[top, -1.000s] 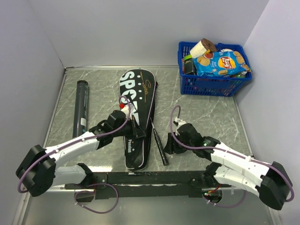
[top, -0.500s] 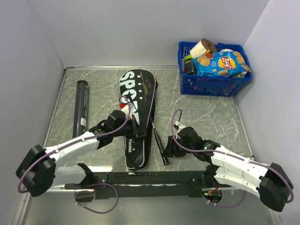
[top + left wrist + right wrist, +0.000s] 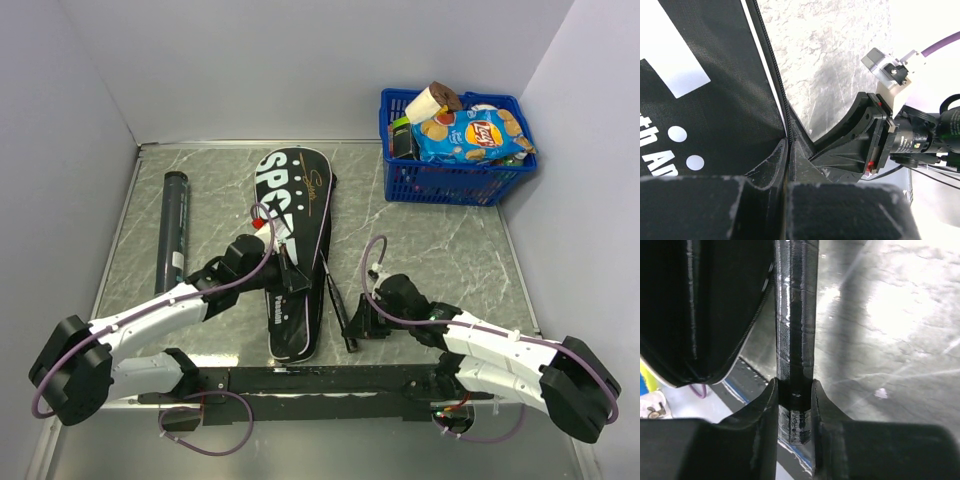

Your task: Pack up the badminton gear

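Grey marble table (image 3: pixel 450 250): lying open at right, walls (image 3: pixel 300 70) hemming it.
Left gripper (image 3: pixel 787 152): pinching black "SPORT" cover (image 3: pixel 292 190) at its zip edge.
Right gripper (image 3: pixel 796 390): clamping glossy black racket handle (image 3: pixel 796 315).

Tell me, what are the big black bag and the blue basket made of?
The bag looks like woven cloth: a fine matte weave shows, with a zip along its edge. The basket is probably hard plastic: bright blue walls moulded as a grid of holes.
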